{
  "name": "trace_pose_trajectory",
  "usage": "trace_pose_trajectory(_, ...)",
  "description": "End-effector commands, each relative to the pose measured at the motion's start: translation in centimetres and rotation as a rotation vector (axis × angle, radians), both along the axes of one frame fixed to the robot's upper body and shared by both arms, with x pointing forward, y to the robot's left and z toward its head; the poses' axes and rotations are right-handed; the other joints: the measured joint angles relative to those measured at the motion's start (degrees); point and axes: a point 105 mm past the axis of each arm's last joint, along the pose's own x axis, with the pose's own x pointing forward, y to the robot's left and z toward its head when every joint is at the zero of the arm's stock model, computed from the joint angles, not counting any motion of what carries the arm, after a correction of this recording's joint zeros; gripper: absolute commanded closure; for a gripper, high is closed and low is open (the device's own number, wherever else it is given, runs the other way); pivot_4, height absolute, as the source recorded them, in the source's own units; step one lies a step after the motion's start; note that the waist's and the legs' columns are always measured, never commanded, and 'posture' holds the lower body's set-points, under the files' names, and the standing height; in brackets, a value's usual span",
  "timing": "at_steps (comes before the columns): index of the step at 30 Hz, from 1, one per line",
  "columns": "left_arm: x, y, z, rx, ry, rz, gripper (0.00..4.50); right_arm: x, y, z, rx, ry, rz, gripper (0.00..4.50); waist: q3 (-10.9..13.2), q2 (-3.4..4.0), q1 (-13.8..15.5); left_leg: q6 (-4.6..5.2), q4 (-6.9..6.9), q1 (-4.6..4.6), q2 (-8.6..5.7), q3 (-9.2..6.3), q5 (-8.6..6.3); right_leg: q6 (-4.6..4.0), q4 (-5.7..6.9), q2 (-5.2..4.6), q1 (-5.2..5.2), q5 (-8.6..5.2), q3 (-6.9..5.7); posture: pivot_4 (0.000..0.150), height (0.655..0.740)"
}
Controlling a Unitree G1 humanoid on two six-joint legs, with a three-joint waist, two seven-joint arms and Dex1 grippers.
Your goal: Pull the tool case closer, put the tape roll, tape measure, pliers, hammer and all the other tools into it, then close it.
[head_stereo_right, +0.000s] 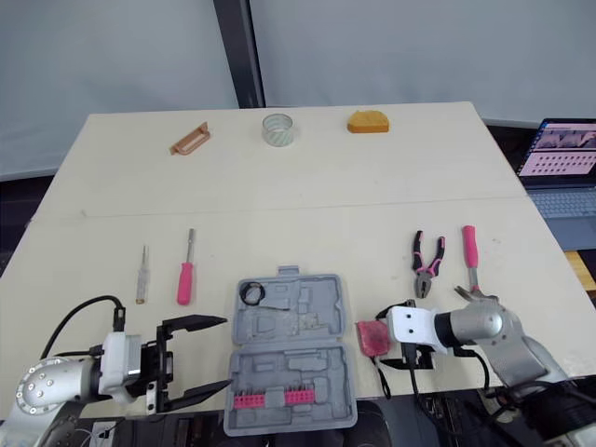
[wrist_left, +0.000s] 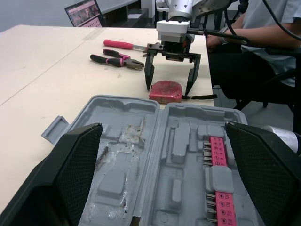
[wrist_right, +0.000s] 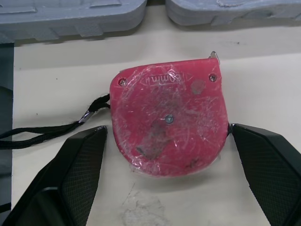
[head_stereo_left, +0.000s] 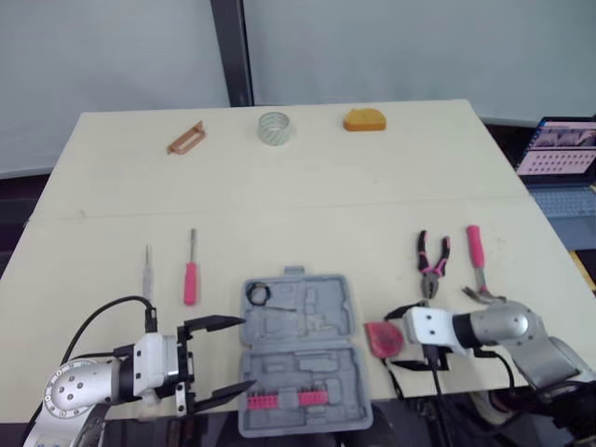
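The grey tool case lies open at the table's front edge, with a pink bit strip in its near half. My left gripper is open at the case's left side, its fingers pointing towards the case. My right gripper is open, straddling the red tape measure just right of the case; the jaws stand close beside it. Pliers and the pink-handled hammer lie behind the right gripper. The tape roll sits at the far edge.
A pink screwdriver and a thin clear one lie left of the case. A copper-coloured tool and an orange object rest at the far edge. A laptop stands off the right side. A seated person is at the table's front side, to the right.
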Motion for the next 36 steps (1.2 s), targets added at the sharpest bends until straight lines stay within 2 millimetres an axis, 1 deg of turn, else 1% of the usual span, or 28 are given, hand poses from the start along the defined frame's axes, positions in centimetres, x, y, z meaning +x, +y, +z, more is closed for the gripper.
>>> trace_pose_trajectory(1,-0.2,-0.1,0.5,0.002,-0.02,-0.005,0.0,0.3,0.4,0.0,0.009,-0.02,0.009,0.05,0.0,0.0,0.0,0.0,0.0,0.01,0.0,0.0,0.0,0.0,0.0,0.0,0.01,0.0,0.0,0.15,0.7349)
trace_pose_trajectory(9,-0.2,-0.1,0.4,0.007,-0.017,-0.01,0.0,0.1,0.5,0.0,0.008,-0.01,0.024,0.05,0.0,0.0,0.0,0.0,0.0,0.03,0.0,0.0,0.0,0.0,0.0,0.0,0.02,0.0,0.0,0.15,0.7349)
trace_pose_trajectory(12,-0.1,-0.1,0.4,0.007,-0.017,-0.009,0.0,0.0,0.6,0.0,0.01,-0.01,0.025,0.84,0.0,0.0,0.01,0.0,0.0,0.03,0.0,0.0,0.0,0.0,0.0,0.0,0.02,0.0,-0.01,0.15,0.7349)
trace_pose_trajectory(13,-0.1,-0.1,0.4,0.008,-0.017,-0.009,0.0,0.0,0.7,0.0,0.013,-0.011,0.026,1.27,0.0,0.0,0.01,0.0,0.0,0.03,0.0,0.0,0.0,0.0,0.0,0.0,0.02,0.0,-0.01,0.15,0.7349)
trace_pose_trajectory(14,-0.1,0.0,0.4,0.008,-0.017,-0.01,0.0,0.0,0.7,0.0,0.014,-0.012,0.026,1.58,0.0,0.0,0.01,0.0,0.0,0.03,0.0,0.0,0.0,0.0,0.0,0.0,0.02,0.0,0.0,0.15,0.7349)
trace_pose_trajectory(19,-0.1,0.0,0.2,0.012,-0.01,-0.015,0.0,0.1,0.6,0.0,0.013,-0.002,0.001,1.58,0.0,0.0,0.01,0.0,0.0,0.03,0.0,0.0,0.0,0.0,0.0,0.0,0.03,0.0,-0.01,0.15,0.7349)
trace_pose_trajectory(21,-0.1,0.0,0.0,0.011,-0.004,-0.013,0.0,0.0,0.3,0.4,-0.002,0.009,-0.019,1.58,0.0,0.0,0.02,0.0,0.0,0.03,0.0,0.0,0.0,0.0,0.0,0.0,0.03,0.0,-0.01,0.15,0.7349)
trace_pose_trajectory(23,-0.1,0.2,-0.2,0.01,0.001,-0.007,0.0,0.0,0.3,1.3,-0.014,0.023,-0.034,1.58,0.0,0.01,0.05,0.0,0.0,0.02,0.0,0.0,0.0,0.0,0.0,0.0,0.03,0.0,-0.01,0.15,0.7349)
trace_pose_trajectory(24,0.1,0.6,-0.5,0.017,0.018,0.005,0.0,0.2,0.7,2.7,-0.026,0.019,-0.04,1.58,0.02,0.04,0.1,0.0,0.01,0.02,0.0,0.0,0.0,0.0,0.0,0.0,0.03,0.0,-0.01,0.15,0.7349)
trace_pose_trajectory(25,0.2,0.8,-0.7,0.022,0.03,0.014,0.0,0.3,0.9,3.8,-0.034,0.016,-0.044,1.58,0.09,0.16,0.1,0.0,0.01,0.01,0.0,0.0,0.0,0.0,0.0,0.0,0.03,0.0,-0.01,0.15,0.7349)
trace_pose_trajectory(28,0.6,1.5,-1.2,0.048,0.059,0.036,0.0,0.1,1.4,6.0,-0.102,0.01,-0.052,1.58,0.1,0.19,0.07,0.0,0.0,0.0,0.0,-0.02,0.0,-0.01,0.0,0.0,0.0,0.01,-0.01,0.15,0.7349)
trace_pose_trajectory(31,1.2,2.1,-1.1,0.059,0.053,0.042,0.0,-0.6,2.7,8.4,-0.143,0.032,-0.035,1.58,0.11,0.21,0.06,-0.01,-0.03,-0.04,0.0,-0.02,-0.01,-0.01,-0.02,0.0,-0.03,0.01,-0.01,0.15,0.7349)
trace_pose_trajectory(33,1.4,2.2,-0.9,0.058,0.049,0.034,0.0,-1.0,3.1,9.2,-0.174,0.04,-0.026,1.58,0.12,0.21,0.07,-0.01,-0.02,-0.05,0.0,-0.03,-0.01,-0.01,-0.02,0.0,-0.03,0.01,-0.02,0.15,0.7349)
trace_pose_trajectory(36,1.7,2.3,-0.7,0.062,0.049,0.031,0.0,-1.2,3.3,9.3,-0.206,0.042,-0.034,1.58,0.11,0.18,0.2,-0.03,-0.01,-0.08,0.0,-0.04,-0.02,-0.01,-0.05,0.0,-0.03,0.01,-0.02,0.15,0.7349)
